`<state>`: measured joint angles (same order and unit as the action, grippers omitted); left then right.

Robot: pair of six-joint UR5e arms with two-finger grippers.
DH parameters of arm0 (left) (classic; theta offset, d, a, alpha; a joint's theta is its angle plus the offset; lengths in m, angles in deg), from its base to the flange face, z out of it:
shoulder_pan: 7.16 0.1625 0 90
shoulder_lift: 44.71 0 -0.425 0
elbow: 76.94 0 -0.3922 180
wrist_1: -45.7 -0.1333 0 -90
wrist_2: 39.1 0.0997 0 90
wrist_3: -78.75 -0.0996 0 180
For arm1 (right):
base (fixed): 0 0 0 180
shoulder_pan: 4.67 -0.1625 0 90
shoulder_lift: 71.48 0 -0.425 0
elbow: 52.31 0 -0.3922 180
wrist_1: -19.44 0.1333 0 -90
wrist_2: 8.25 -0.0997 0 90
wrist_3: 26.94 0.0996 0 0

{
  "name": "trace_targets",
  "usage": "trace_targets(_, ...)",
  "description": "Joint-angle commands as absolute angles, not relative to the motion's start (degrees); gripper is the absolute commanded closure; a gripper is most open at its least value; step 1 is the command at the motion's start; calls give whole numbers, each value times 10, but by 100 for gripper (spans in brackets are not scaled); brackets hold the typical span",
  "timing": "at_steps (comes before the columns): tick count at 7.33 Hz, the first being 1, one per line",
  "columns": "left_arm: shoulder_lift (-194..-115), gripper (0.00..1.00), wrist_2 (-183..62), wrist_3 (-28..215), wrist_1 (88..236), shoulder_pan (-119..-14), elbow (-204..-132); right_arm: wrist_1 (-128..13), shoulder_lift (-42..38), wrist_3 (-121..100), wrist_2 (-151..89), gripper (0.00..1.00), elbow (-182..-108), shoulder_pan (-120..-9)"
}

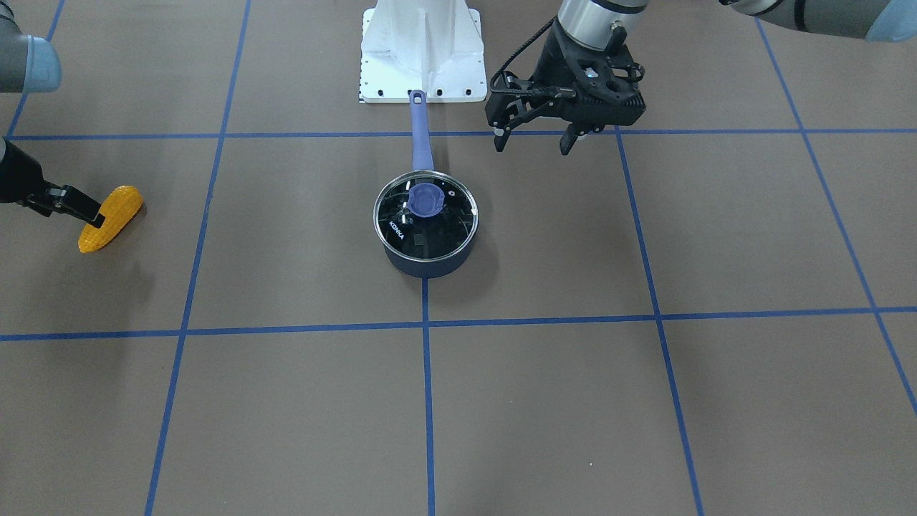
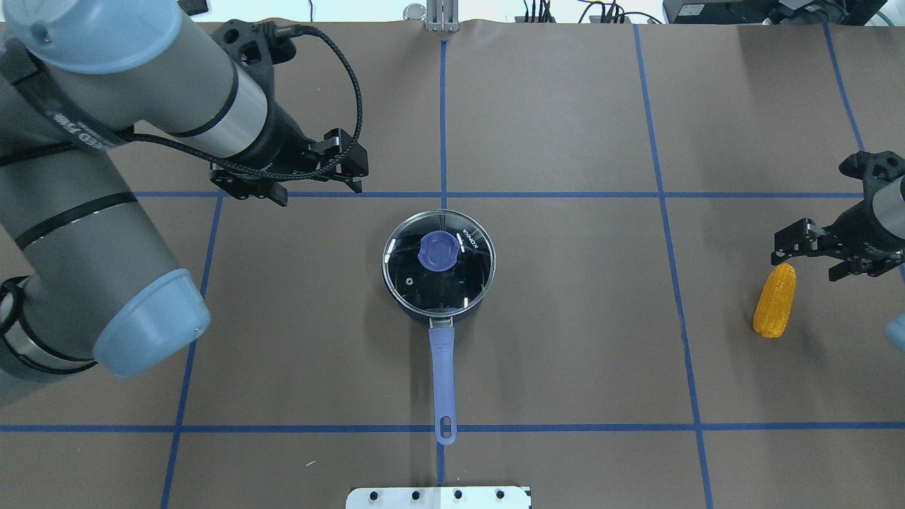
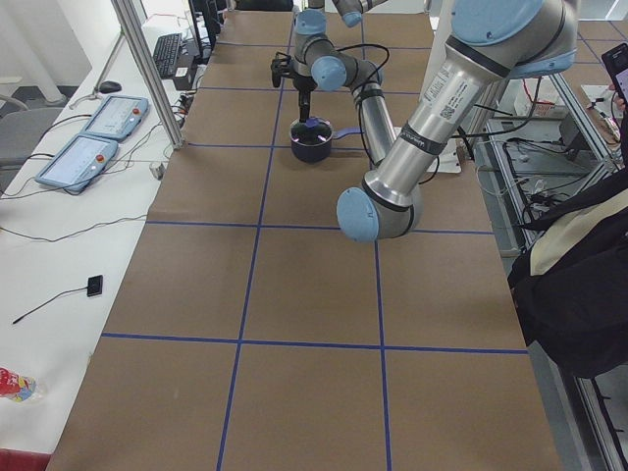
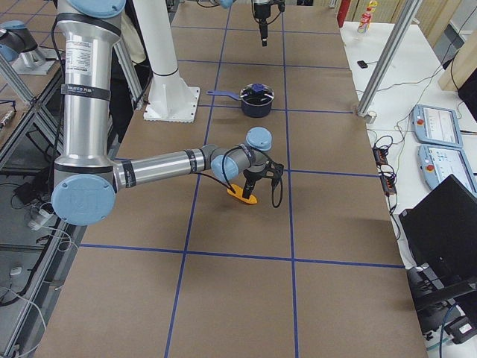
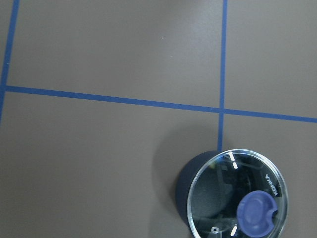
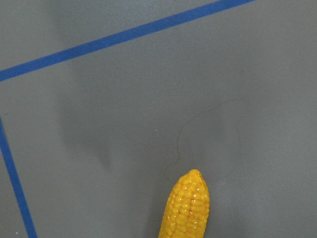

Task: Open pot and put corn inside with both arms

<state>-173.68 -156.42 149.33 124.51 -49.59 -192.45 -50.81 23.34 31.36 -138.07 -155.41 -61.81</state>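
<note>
As the spread right gripper [image 2: 808,263] hung at the corn's [image 2: 774,300] twelve o'clock tip, a pinch there might have let it slip; the left gripper [image 1: 532,145] was spread too.

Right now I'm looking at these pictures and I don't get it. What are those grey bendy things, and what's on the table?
Those are two robot arms, each ending in a two-finger claw called a gripper. Six cameras took the pictures: one from above, one from across the table, one at each end, and one on each wrist. On the brown table stands a dark blue pot with its glass lid on, and a yellow toy corn lies off to the side. The left gripper hangs open near the pot. The right gripper is open right at the corn. Nothing is held yet.
</note>
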Motion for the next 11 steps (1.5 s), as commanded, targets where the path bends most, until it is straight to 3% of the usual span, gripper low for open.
trace_targets(1, -1790, 2, -1537, 1523, 1244, -466, -1879, -508, 225, 320, -1375, 1, -1540, -603)
trace_targets(5, -1872, 2, -1491, 1538, 1246, -435, -1772, -446, 219, 355, -1366, 1, -1500, -576)
trace_targets(11, -1885, 2, -1474, 1534, 1251, -412, -1733, -410, 236, 363, -1374, 1, -1504, -565)
